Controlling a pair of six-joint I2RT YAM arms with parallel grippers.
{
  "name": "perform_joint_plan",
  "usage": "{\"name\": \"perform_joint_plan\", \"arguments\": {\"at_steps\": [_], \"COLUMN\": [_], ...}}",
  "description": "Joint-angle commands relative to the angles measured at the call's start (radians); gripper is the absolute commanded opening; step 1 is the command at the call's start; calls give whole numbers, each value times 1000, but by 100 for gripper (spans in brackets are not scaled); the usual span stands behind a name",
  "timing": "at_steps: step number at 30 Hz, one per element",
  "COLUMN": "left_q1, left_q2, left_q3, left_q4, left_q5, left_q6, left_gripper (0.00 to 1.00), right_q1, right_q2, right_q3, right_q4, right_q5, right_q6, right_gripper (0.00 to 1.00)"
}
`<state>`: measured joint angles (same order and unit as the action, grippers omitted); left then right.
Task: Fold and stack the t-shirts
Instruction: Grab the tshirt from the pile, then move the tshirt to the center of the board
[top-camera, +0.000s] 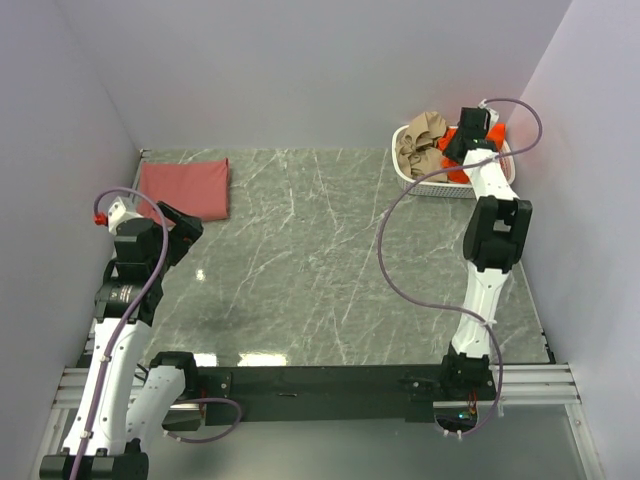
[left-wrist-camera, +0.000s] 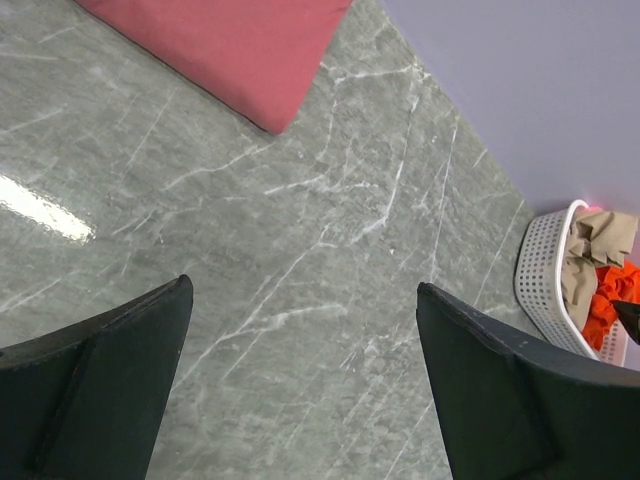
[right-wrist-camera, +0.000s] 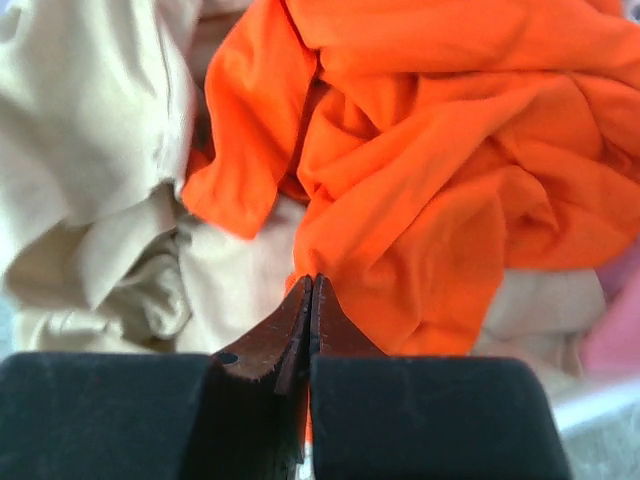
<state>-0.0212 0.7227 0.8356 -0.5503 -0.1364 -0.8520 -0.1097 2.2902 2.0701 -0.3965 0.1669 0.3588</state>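
Observation:
The muted brick-red t-shirt (top-camera: 185, 188) lies folded to a rectangle at the table's far left; it also shows in the left wrist view (left-wrist-camera: 230, 45). My left gripper (top-camera: 180, 232) hovers just in front of it, open and empty (left-wrist-camera: 303, 285). The bright orange-red t-shirt (top-camera: 458, 177) lies crumpled in the white basket (top-camera: 430, 187) at the far right. My right gripper (top-camera: 455, 145) is down in the basket, its jaws shut (right-wrist-camera: 313, 278) on a fold of the orange-red t-shirt (right-wrist-camera: 450, 150), with orange cloth showing between the fingers.
Beige cloth (top-camera: 420, 140) fills the basket's left half, beside the orange shirt (right-wrist-camera: 90, 130). The basket (left-wrist-camera: 540, 270) stands against the back right wall. Grey marble tabletop (top-camera: 320, 250) lies between the arms. Walls close in on the left, back and right.

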Motion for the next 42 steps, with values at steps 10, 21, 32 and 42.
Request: {"name": "perform_joint_plan", "arguments": {"at_steps": [10,21,32,42], "left_q1": [3,3,1,3], "left_q2": [-3,-60,-152,-157], "left_q3": [86,76,85,119], "left_q4": [-36,-57,-161,-257], "left_q5": [64,129,103,12], "left_q6": [31,64,54,24], "left_gripper": [99,99,99,99], "right_q1": [18,105,540,653], "right_q2": [-543,-630,-851,-1027], "right_q3": [-309,161,73,-318], "right_q4": [318,104,153,186], "right_q5": [-21,-40,-145,-109], "right_q6": [101,8,-44,11], "right_gripper": [0,0,0,0]}}
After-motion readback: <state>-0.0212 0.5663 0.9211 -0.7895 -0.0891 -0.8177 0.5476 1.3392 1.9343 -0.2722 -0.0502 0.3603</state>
